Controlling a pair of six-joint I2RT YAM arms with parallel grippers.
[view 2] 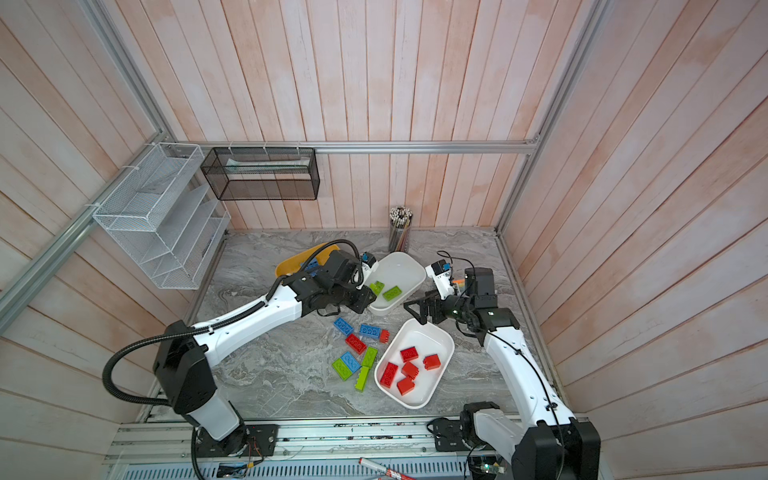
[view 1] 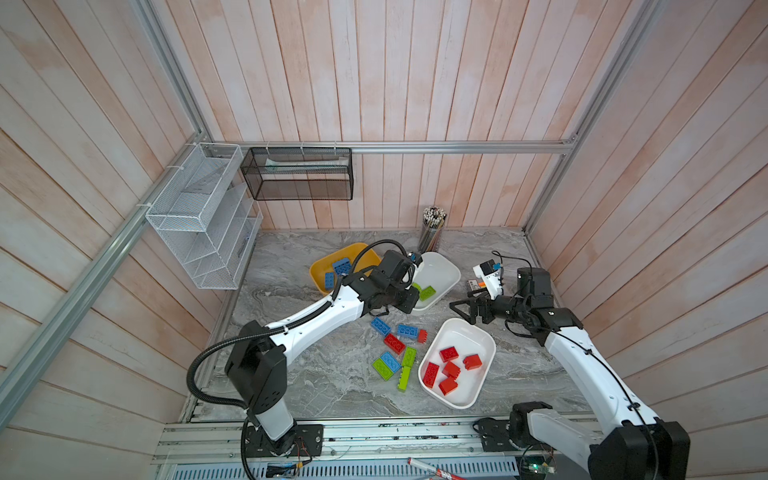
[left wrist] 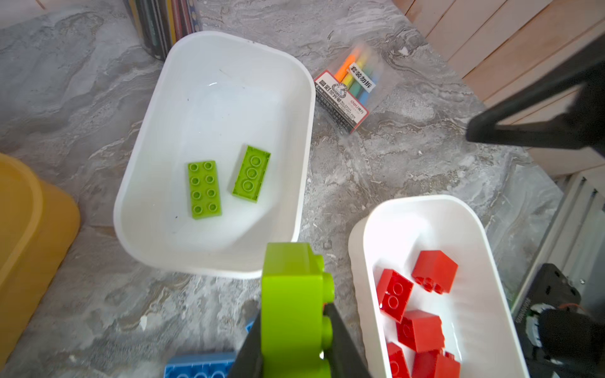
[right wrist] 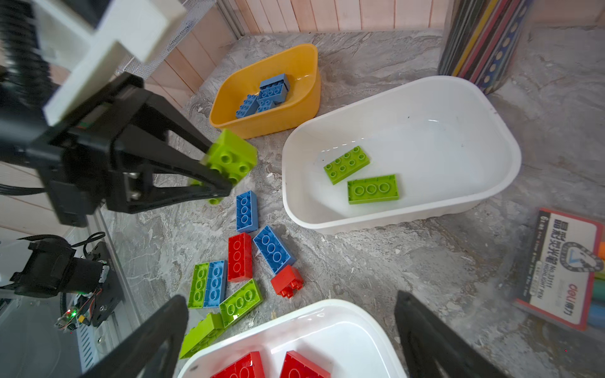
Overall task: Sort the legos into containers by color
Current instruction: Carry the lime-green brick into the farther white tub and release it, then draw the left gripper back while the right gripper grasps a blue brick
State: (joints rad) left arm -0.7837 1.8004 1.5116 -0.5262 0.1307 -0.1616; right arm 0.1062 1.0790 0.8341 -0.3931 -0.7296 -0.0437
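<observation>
My left gripper (left wrist: 294, 314) is shut on a lime green lego (left wrist: 291, 294), held above the table just short of the near rim of a white container (view 1: 440, 266) with two green legos (left wrist: 204, 189) inside. The mustard container (view 1: 353, 251) holds blue legos (right wrist: 268, 93). A second white container (view 1: 469, 332) holds several red legos (view 1: 451, 368). Loose blue, red and green legos (view 1: 394, 343) lie between the containers. My right gripper (view 1: 461, 309) stands open and empty over the far end of the red-filled container.
A pencil cup (view 1: 432, 230) stands at the back wall behind the green-filled container. A pack of markers (left wrist: 353, 91) lies on the table right of that container, near my right arm. Two wire racks (view 1: 199, 216) hang on the left and back walls.
</observation>
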